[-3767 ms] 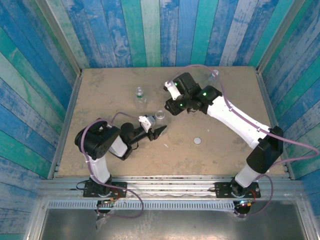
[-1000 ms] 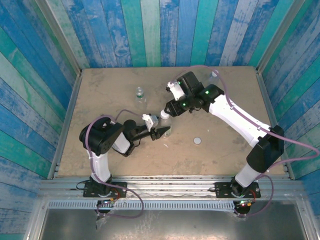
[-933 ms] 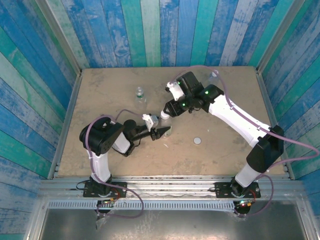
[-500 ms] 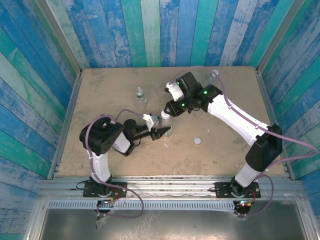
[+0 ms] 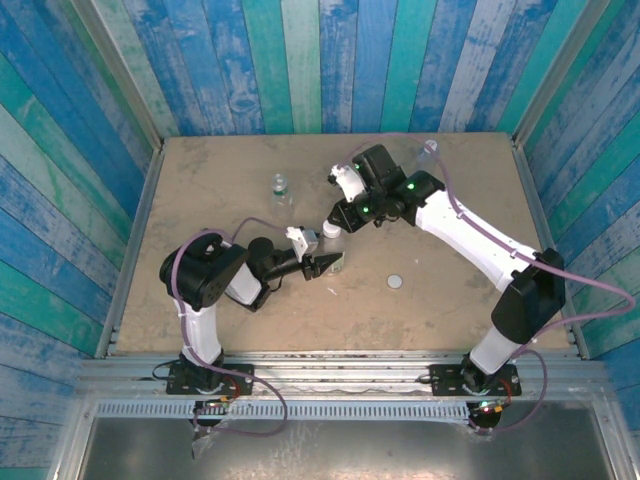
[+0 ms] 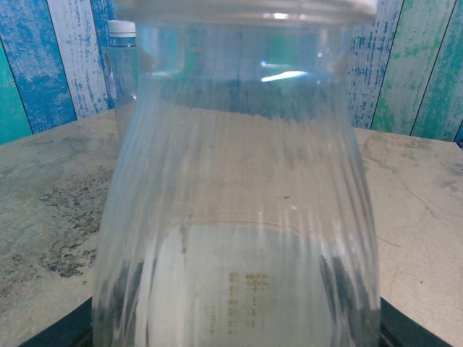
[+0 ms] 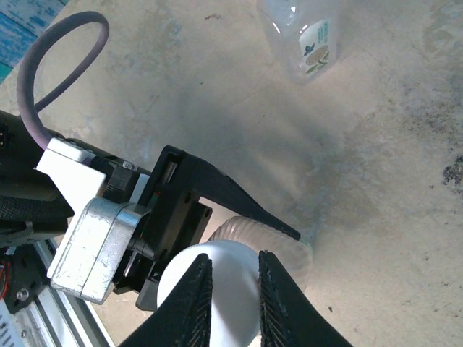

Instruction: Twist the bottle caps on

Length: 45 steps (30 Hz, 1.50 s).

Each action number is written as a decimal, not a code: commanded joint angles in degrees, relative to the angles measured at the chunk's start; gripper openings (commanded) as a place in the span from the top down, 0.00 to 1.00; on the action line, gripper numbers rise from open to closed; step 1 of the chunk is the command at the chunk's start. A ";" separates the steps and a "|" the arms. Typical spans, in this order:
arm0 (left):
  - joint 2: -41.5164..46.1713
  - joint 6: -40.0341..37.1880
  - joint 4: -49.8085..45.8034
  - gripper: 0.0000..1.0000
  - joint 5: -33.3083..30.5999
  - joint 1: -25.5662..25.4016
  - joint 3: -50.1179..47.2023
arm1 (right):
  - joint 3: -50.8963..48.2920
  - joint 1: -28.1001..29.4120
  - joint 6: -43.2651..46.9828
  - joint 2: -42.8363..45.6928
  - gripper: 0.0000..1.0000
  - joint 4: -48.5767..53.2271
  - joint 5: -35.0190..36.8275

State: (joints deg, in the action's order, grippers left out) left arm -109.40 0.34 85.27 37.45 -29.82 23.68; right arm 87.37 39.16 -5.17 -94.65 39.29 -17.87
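Observation:
My left gripper point(image 5: 328, 262) is shut on the short ribbed clear bottle point(image 6: 239, 217), which stands upright on the table; its dark fingers point(image 6: 416, 331) show at both lower corners of the left wrist view. A white bottle cap point(image 7: 226, 278) sits on that bottle's mouth. Directly above it, my right gripper point(image 7: 233, 256) is still closing its fingers over the cap's top and edge. The bottle's ribbed shoulder point(image 7: 281, 242) shows below the cap. A loose white cap point(image 5: 396, 282) lies on the table to the right.
A bottle with a pale green label point(image 5: 280, 187) point(image 7: 307, 36) stands at the back left. A blue-tinted bottle point(image 5: 428, 150) stands at the back right. A capped clear bottle point(image 6: 121, 65) stands before the striped wall. Board walls enclose the table point(image 5: 200, 200).
My right gripper's jaws have narrowed onto the white cap above the held bottle. Both arms have barely moved, and the left gripper has kept its hold.

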 commanded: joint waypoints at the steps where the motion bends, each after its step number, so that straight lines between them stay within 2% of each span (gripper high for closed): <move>1: -2.80 1.95 -3.69 0.44 0.50 -0.19 0.59 | -3.07 0.24 -0.74 -0.13 0.81 4.75 0.27; 18: -1.42 -1.02 -8.64 0.43 -0.75 -0.23 0.94 | -4.44 -0.29 -4.76 6.01 0.83 5.84 -3.82; 23: -1.21 -1.57 -8.55 0.43 -0.42 -0.23 0.80 | -3.72 -1.77 -5.20 5.35 0.69 2.39 -3.43; 28: -1.92 -1.03 -7.64 0.43 0.06 -0.17 0.75 | -1.92 -2.73 -4.38 1.81 0.67 0.95 -4.57; 30: -2.24 -0.53 -7.04 0.44 0.16 -0.23 0.88 | -1.17 -3.01 -3.84 0.29 0.67 0.93 -5.50; 32: -2.47 -0.34 -6.47 0.44 0.16 -0.23 0.83 | -1.10 -3.21 -3.56 -0.24 0.72 1.27 -6.29; 36: -3.09 -0.29 -4.86 0.44 0.33 -0.23 0.47 | -5.75 -3.90 -4.49 3.20 0.78 0.88 -7.37; 42: -2.40 0.81 -3.82 0.45 -0.62 -0.23 0.05 | -13.90 -3.88 -6.38 8.10 0.78 -3.32 -19.00; 45: -0.86 0.46 -5.53 0.44 -1.00 -0.23 -0.56 | -14.78 -4.05 -5.54 9.65 0.76 -3.82 -18.63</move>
State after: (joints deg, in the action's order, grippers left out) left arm -109.56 0.19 83.99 37.36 -29.89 24.56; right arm 73.49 34.85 -10.70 -86.39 35.62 -32.53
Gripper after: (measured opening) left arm 0.582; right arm 0.230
